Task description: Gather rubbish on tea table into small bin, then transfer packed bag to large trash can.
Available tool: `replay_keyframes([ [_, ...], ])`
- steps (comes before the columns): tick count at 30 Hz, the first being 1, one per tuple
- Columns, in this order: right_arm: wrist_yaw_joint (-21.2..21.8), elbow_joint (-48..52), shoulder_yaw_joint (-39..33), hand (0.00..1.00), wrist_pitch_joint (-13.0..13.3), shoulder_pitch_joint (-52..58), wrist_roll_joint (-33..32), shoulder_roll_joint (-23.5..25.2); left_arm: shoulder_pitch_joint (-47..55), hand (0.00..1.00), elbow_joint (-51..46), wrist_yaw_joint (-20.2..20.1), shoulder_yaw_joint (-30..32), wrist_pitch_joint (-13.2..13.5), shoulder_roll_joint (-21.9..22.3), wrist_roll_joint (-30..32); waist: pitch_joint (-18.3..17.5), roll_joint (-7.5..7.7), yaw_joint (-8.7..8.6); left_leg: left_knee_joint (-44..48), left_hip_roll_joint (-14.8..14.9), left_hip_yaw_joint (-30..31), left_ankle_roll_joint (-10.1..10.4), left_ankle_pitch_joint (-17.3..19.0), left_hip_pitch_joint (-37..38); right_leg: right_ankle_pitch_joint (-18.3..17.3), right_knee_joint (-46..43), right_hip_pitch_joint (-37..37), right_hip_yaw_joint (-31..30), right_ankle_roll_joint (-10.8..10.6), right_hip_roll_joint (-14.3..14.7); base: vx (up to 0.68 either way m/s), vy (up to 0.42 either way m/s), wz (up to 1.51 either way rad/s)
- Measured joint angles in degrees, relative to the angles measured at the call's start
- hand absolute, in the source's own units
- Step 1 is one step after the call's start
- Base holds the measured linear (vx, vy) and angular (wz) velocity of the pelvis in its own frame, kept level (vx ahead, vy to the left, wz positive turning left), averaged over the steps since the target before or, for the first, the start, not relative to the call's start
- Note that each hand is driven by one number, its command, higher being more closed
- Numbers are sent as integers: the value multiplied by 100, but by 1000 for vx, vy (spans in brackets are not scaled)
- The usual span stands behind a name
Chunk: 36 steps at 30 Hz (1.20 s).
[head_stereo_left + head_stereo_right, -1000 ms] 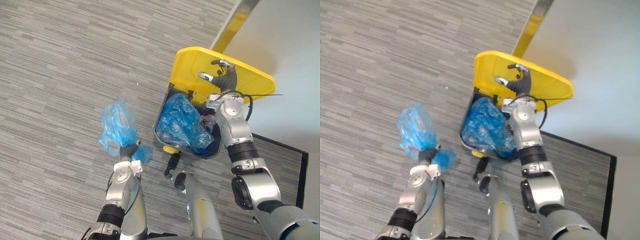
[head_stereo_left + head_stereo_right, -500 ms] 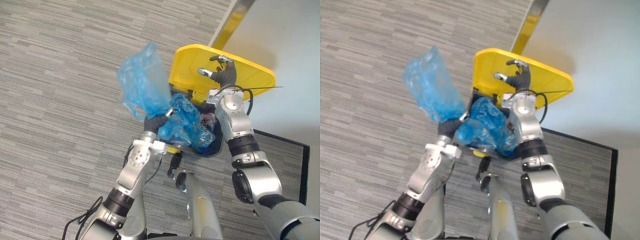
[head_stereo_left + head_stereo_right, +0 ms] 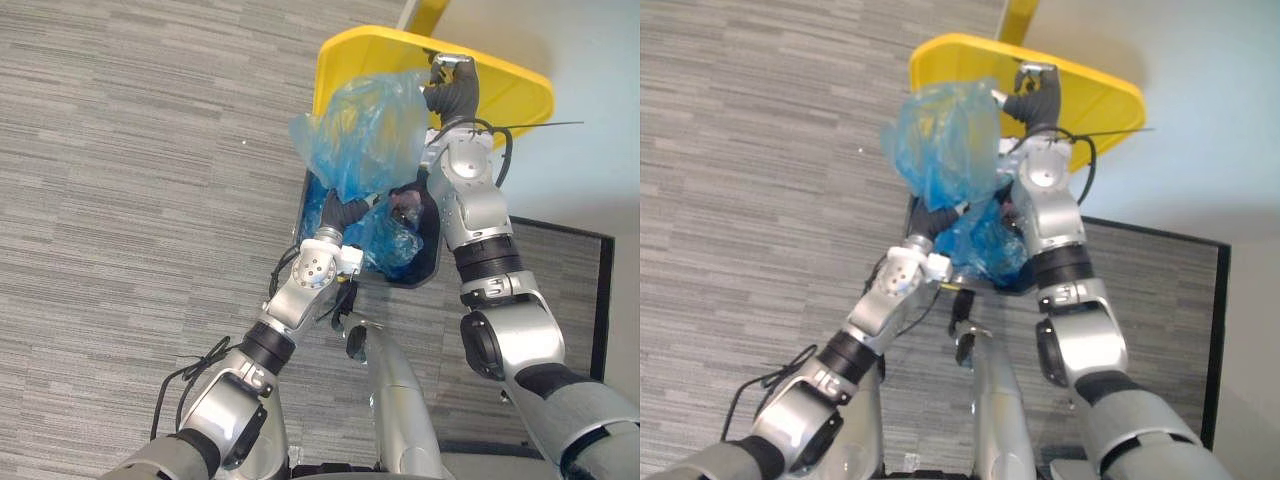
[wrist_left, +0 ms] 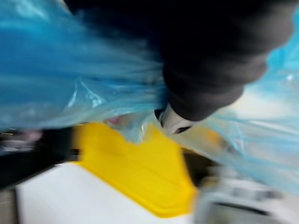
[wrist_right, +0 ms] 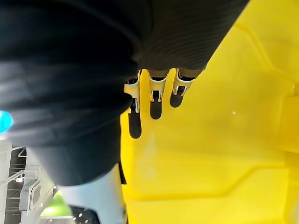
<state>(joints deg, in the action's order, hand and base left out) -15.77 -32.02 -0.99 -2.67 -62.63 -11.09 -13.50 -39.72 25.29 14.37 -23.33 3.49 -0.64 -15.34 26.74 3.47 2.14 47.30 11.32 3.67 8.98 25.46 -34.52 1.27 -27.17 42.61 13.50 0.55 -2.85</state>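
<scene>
Puffed translucent blue bag (image 3: 372, 135) rises above the trash can (image 3: 430, 274); left hand (image 3: 340, 212) seemingly clenches its neck. Right hand's (image 3: 452, 97) straight fingers (image 5: 155, 105) press the lid (image 3: 512, 86).

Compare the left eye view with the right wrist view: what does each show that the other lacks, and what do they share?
Left eye view: the left hand gripping a blue bag at the mouth of the open trash can, which holds blue bagged rubbish and stands on grey carpet. Right wrist view: up close, straight fingers lying flat against the yellow lid. Shared: the right hand propping that yellow lid open.
</scene>
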Motion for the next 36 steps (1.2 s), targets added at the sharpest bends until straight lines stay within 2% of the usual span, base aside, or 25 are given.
replay_keyframes([
  [5,-12,-4,193,0,-3,-242,1,-25,-300,100,958,-73,490,-200,40,282,113,-12,-96,149,16,-11,0,5,-383,91,25,365,-39,-13,34,-17,-6,-5],
  [6,-10,-3,242,0,-2,-387,1,-25,-427,0,1117,-82,589,-233,19,320,234,-20,-151,199,27,-12,8,3,-436,137,23,379,-46,31,44,-19,12,-4],
  [8,-12,-5,318,0,5,-544,0,-74,-628,0,1283,-87,651,-291,20,470,249,-20,-183,269,9,-55,-1,8,-608,172,-10,570,-112,29,41,-35,15,-8],
  [10,-13,-5,436,0,16,-668,-1,-85,-891,0,1490,-56,837,-399,9,906,276,-25,-208,420,23,-161,-28,24,-773,189,-131,748,-137,26,2,-18,12,-12],
  [13,-11,-24,558,0,24,-681,-7,-108,-1037,0,1682,58,1093,-490,6,1385,304,-24,-264,493,38,-153,-62,56,-855,181,-141,753,-136,23,4,-44,2,3],
  [17,15,-24,625,0,47,-706,-9,-141,-1067,0,1759,44,1110,-642,-38,1870,301,-25,-260,501,45,-152,-121,89,-894,183,-87,753,-145,20,-7,-54,-15,3],
  [19,36,-23,637,0,53,-706,-8,-141,-1122,0,1761,0,988,-679,-89,2207,300,-25,-262,501,51,-158,-120,88,-902,193,-60,749,-145,16,-3,-37,-23,-2],
  [20,67,-24,649,0,53,-705,-7,-142,-1188,0,1761,-69,839,-698,-143,2717,299,-27,-266,500,52,-160,-106,81,-887,204,-57,734,-145,31,-3,0,0,0],
  [25,176,-60,854,0,53,-631,59,-203,-1422,0,1800,-238,311,-782,-244,3750,275,-43,-269,422,54,-172,-85,69,-620,206,-25,489,-139,46,-4,-3,-3,1],
  [28,237,-61,929,0,64,-530,209,-210,-1430,0,1872,-341,74,-785,-242,4103,177,-131,-267,329,32,-185,-95,72,-473,203,70,322,-149,48,-15,-15,-6,2],
  [36,354,-59,1062,0,236,-171,217,-219,-1430,0,1828,-345,-311,-784,-283,4159,65,-202,-232,121,-3,-236,-92,43,-220,177,140,142,-168,41,-16,4,-13,1],
])
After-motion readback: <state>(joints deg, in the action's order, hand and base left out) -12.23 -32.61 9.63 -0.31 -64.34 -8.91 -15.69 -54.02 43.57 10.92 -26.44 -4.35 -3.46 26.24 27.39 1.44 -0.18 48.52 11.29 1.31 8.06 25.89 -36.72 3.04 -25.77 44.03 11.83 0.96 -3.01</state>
